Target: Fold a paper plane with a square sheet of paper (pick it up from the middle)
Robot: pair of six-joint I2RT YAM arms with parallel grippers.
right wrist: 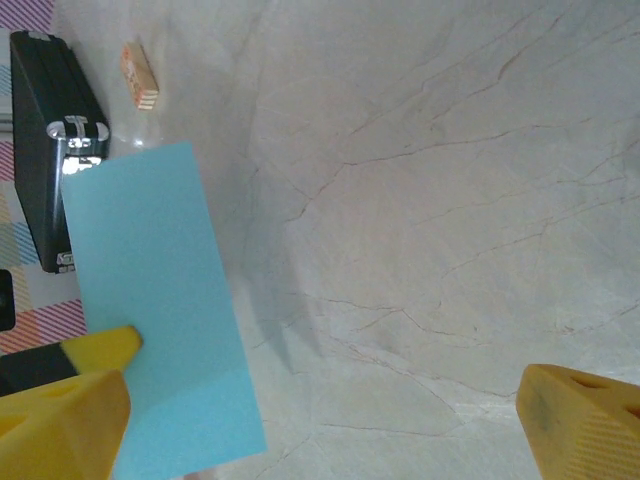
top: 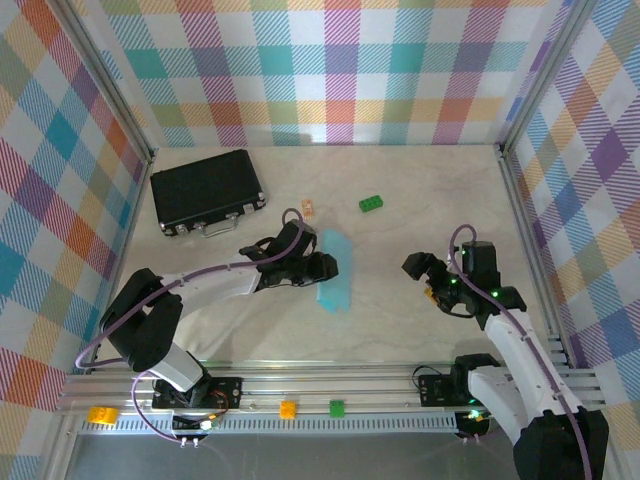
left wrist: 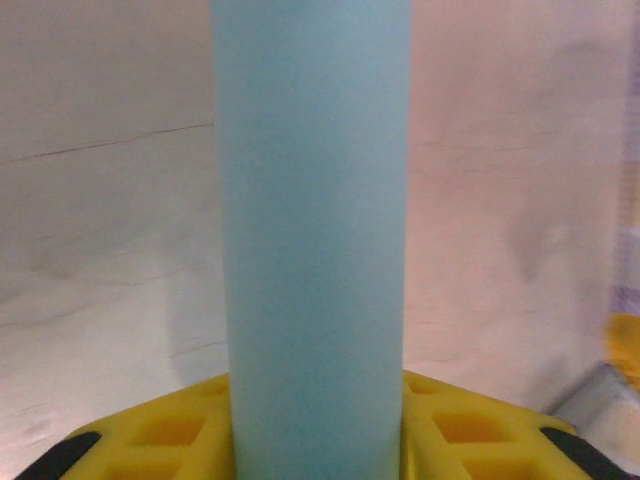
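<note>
the light blue paper (top: pixel 336 272) is folded into a narrow strip, roughly mid-table. the left gripper (top: pixel 324 268) has it clamped from the left side, yellow fingers (left wrist: pixel 160 432) on either side of the strip, and it throws a shadow on the table (right wrist: pixel 450 200). the right gripper (top: pixel 432 272) hangs well off to the right, jaws wide, holding nothing. behind the paper are a small orange block (top: pixel 308 208) and a green brick (top: pixel 372 204), with a black case (top: pixel 207 190) back left.
</note>
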